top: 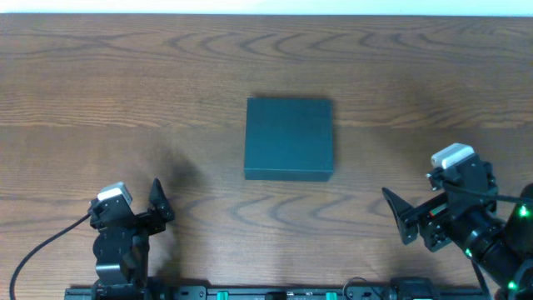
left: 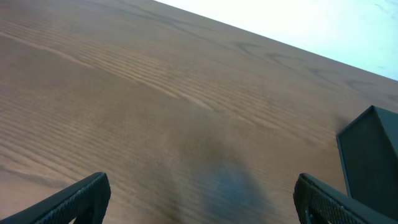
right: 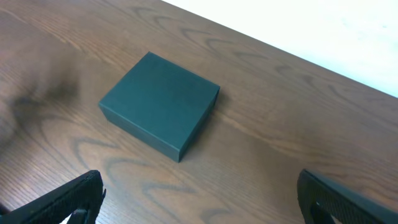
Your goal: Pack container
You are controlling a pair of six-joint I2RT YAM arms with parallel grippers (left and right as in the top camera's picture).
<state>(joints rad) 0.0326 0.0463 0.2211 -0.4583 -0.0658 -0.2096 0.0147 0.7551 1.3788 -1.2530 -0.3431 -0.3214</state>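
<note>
The container (top: 289,138) is a dark teal box with its lid shut, lying flat in the middle of the wooden table. It shows whole in the right wrist view (right: 160,104) and as a corner at the right edge of the left wrist view (left: 372,158). My left gripper (top: 158,204) is open and empty near the front left, well apart from the box; its fingers frame bare wood (left: 199,199). My right gripper (top: 398,215) is open and empty at the front right, also apart from the box (right: 199,202). No snack packets are in view.
The wooden table (top: 125,92) runs to a pale far edge (top: 266,10). A black cable (top: 42,246) trails from the left arm at the front. A rail (top: 250,293) lies along the front edge.
</note>
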